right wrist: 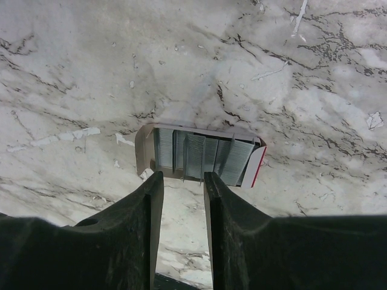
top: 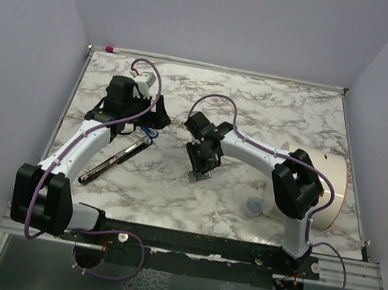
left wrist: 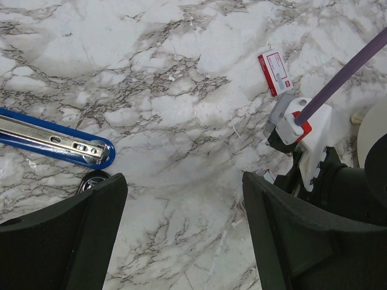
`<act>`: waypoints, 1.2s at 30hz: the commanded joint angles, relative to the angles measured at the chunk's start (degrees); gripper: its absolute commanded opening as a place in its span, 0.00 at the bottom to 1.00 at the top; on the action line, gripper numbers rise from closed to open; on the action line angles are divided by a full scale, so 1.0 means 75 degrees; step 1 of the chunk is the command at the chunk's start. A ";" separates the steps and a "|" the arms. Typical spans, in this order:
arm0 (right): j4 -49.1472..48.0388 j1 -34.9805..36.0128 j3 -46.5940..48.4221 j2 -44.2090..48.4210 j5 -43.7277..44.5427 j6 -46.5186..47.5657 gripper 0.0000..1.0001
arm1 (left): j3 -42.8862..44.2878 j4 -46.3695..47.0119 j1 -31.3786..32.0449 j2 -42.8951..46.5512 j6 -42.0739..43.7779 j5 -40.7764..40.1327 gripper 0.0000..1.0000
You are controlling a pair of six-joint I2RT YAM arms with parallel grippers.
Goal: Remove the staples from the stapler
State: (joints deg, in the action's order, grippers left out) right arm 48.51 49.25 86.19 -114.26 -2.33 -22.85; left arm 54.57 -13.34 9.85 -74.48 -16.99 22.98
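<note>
Two arms reach over the marble table [top: 260, 111]: left gripper [left wrist: 183, 181] spread wide beside the stapler [left wrist: 54, 142]; right gripper [right wrist: 183, 176] angled down, narrowly parted, empty, at an open staple box [right wrist: 143, 151].

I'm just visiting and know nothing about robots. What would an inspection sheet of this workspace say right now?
Surface: marble-patterned tabletop, with scattered pale flecks.
Job's things: stapler lying flat, left of centre; staples sitting in a small open box.
Clutter: white tub; small pale round item, too small to identify.
Grippers: left gripper wide open, empty; right gripper narrowly open at the box's edge.
Cables: purple cables, hanging in loose loops.
Surroundings: plain pale walls.
</note>
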 commanded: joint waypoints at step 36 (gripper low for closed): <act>0.0683 0.0353 0.0733 -0.0625 0.1052 -0.0151 0.21 | -0.0056 0.0164 -0.0024 0.0113 0.0016 0.0206 0.80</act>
State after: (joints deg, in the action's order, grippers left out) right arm 52.95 51.22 90.06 -118.41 3.81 -23.35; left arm 54.57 -13.34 9.85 -74.48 -16.99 23.05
